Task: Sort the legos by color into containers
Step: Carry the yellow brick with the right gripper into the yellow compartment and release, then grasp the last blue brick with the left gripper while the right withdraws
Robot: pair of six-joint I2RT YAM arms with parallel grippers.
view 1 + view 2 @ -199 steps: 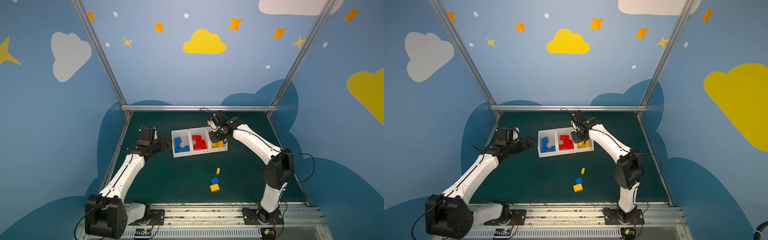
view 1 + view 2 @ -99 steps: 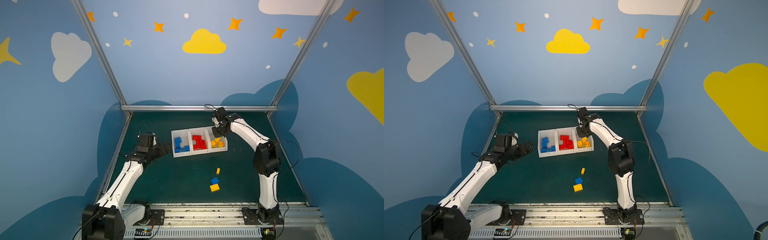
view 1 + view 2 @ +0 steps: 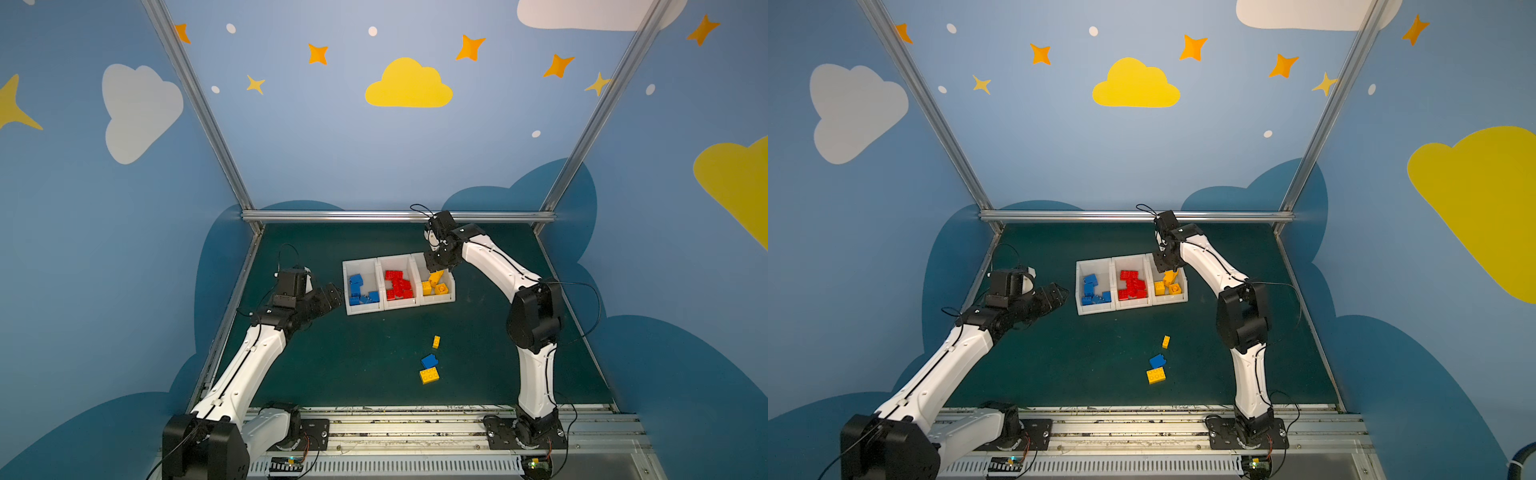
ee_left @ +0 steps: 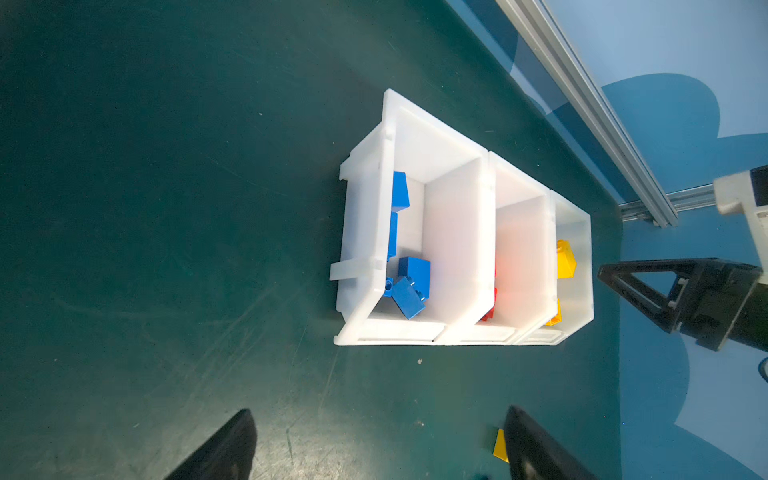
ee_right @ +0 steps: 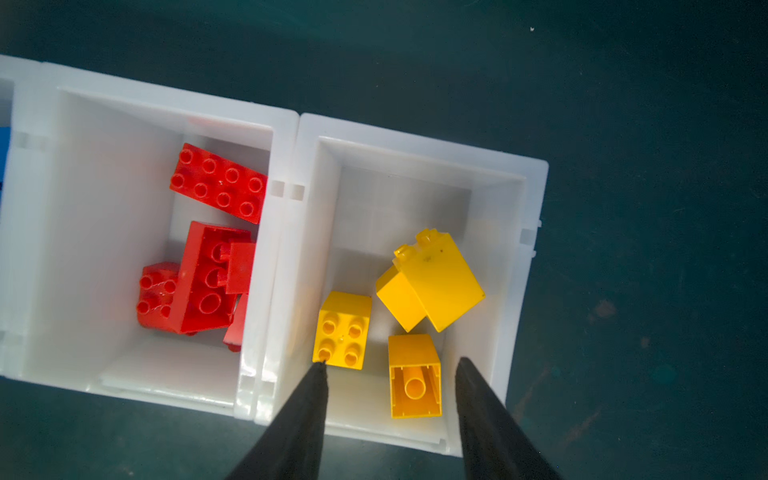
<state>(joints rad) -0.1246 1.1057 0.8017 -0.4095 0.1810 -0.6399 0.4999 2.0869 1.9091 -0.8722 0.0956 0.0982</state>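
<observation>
1. Hovering over the yellow container [image 5: 536, 199], the right gripper [image 5: 390, 361] stands parted and empty; yellow bricks [image 5: 436, 282] lie inside.
2. Well apart from that container, the left gripper [image 4: 378, 411] gapes empty, partly cut off by the frame.
3. Three loose legos [image 3: 429, 360] lie well in front of it.

Left end effector [image 4: 379, 411] and right end effector [image 5: 391, 361] both gape, unladen.
</observation>
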